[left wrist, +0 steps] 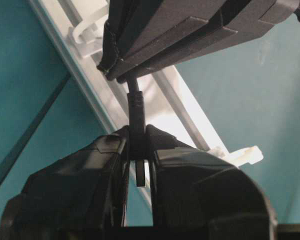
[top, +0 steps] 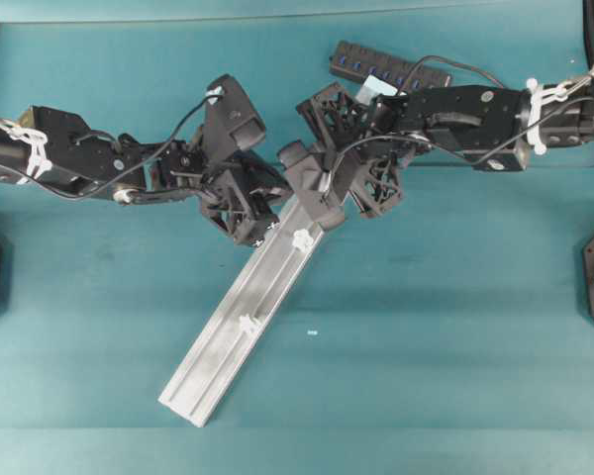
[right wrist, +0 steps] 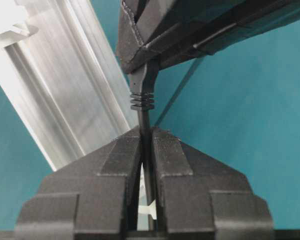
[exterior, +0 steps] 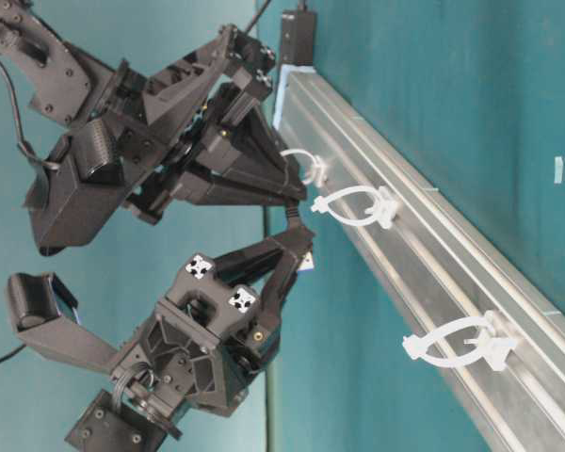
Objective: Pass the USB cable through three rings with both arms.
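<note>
On the teal table cover, both black lattice grippers, left and right, are clamped on the thin black USB cable beside the silver rail's topmost translucent ring; simultaneous pulling risks slip or snagging.

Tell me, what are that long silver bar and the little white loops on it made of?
The bar looks like bare brushed aluminium: silver, with fine lengthwise streaks, straight grooves and bright glare. The loops look like moulded plastic: milky white, slightly see-through, thin and smoothly curved. I cannot be sure of either from looks alone.
</note>
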